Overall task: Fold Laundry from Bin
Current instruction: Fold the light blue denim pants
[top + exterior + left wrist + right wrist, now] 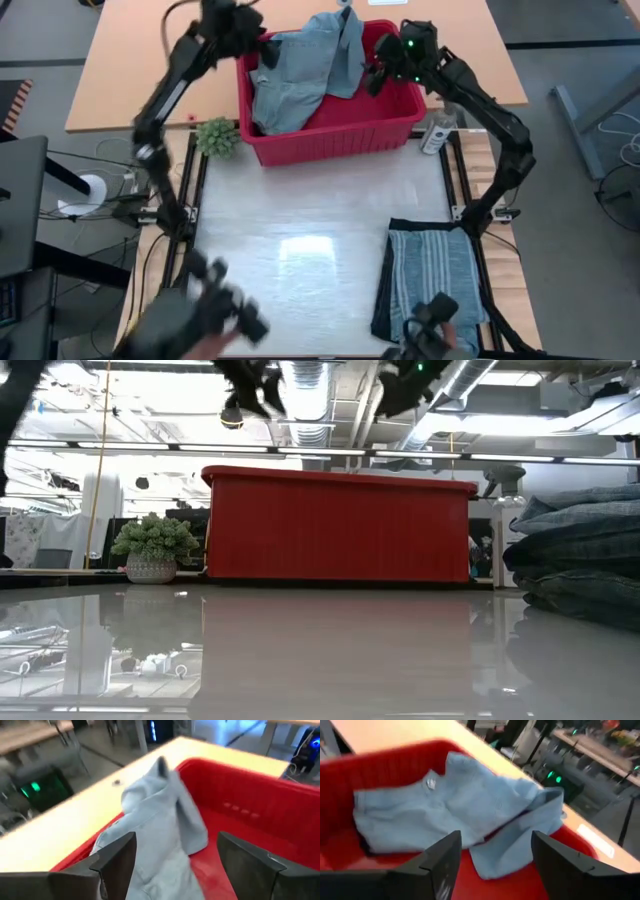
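Both sets of fingers are standing apart here, gripping nothing. In the left wrist view the left gripper (172, 862) is showing its two dark fingers (117, 857) spread wide, with the light blue denim garment (160, 825) lying between and beyond them, not pinched. The right gripper (492, 860) is doing the same: its fingers (445, 857) are parted, looking down on that denim piece (455, 805) from the other side.

From above, the left gripper (268, 50) is hovering at the left end of the red bin (335, 135), and the right gripper (380, 75) is hanging over the bin's right end. The denim garment (305, 70) is lying crumpled inside the bin, one part draped up over the far rim. Something dark is peeking out beneath it at the bin's left side.

The bin is sitting at the far edge of the pale bench (300, 230). On the bench's near right corner, a blue-grey striped shirt (435, 275) is lying folded on top of a dark navy piece (385, 290). A small potted plant (216, 136) is standing just left of the bin, and a bottle (437, 132) just right of it.
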